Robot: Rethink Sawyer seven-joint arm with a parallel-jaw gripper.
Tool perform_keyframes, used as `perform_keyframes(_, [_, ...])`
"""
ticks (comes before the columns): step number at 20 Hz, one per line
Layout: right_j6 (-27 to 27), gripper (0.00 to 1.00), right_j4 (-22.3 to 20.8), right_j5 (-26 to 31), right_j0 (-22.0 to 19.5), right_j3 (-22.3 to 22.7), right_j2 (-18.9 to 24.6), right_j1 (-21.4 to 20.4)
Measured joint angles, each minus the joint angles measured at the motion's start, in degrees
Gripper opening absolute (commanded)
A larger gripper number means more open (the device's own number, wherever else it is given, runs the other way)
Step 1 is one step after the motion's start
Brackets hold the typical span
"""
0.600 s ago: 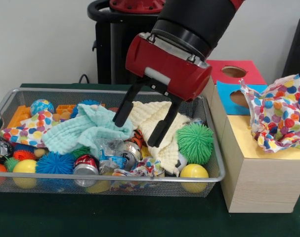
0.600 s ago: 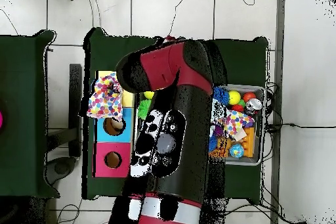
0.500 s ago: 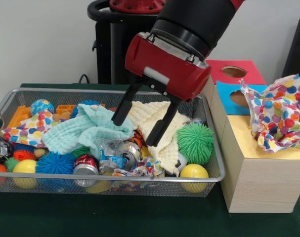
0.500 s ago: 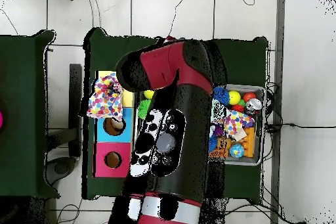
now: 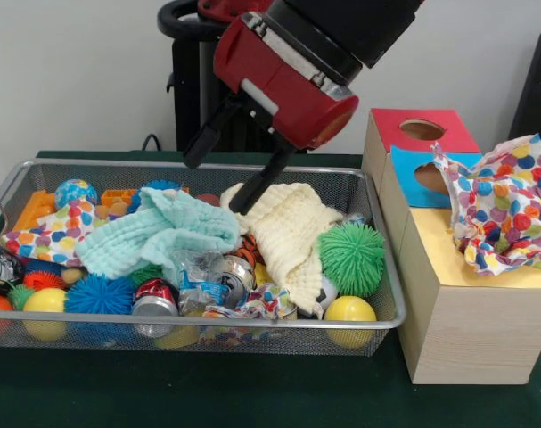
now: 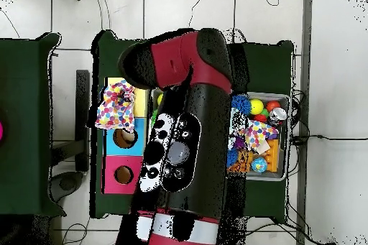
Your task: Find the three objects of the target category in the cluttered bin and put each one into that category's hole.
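The wire mesh bin [image 5: 199, 323] is full of clutter. My gripper [image 5: 213, 185] hangs high over its front edge, open and empty, with both fingertips well above the cream cloth. One polka-dot cloth [image 5: 502, 214] lies crumpled on the yellow-topped box [image 5: 448, 259] and hides its hole; it also shows in the overhead view [image 6: 115, 109]. A second polka-dot cloth [image 5: 52, 234] lies at the bin's left end. A third polka-dot cloth [image 5: 252, 308] is wedged at the front under cans. In the overhead view my arm hides the gripper.
A mint-green cloth [image 5: 159, 234] lies mid-bin beside the cream one. Crushed cans [image 5: 154, 299], spiky balls [image 5: 352, 257], yellow balls [image 5: 350, 310] and orange blocks fill the bin. The blue-topped box [image 5: 413, 169] and the red-topped box [image 5: 422, 129] stand behind the yellow one.
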Motion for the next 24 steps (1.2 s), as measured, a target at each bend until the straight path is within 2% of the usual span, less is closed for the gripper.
perform_keyframes(6, [0.00, 1.00, 0.07, 0.88, -0.01, -1.10, 0.00, -0.01])
perform_keyframes(13, [0.00, 1.00, 2.39, 0.89, -0.06, -1.10, 0.44, 0.01])
perform_keyframes(24, [0.00, 1.00, 10.90, 0.89, -1.72, -0.90, 2.89, 0.16])
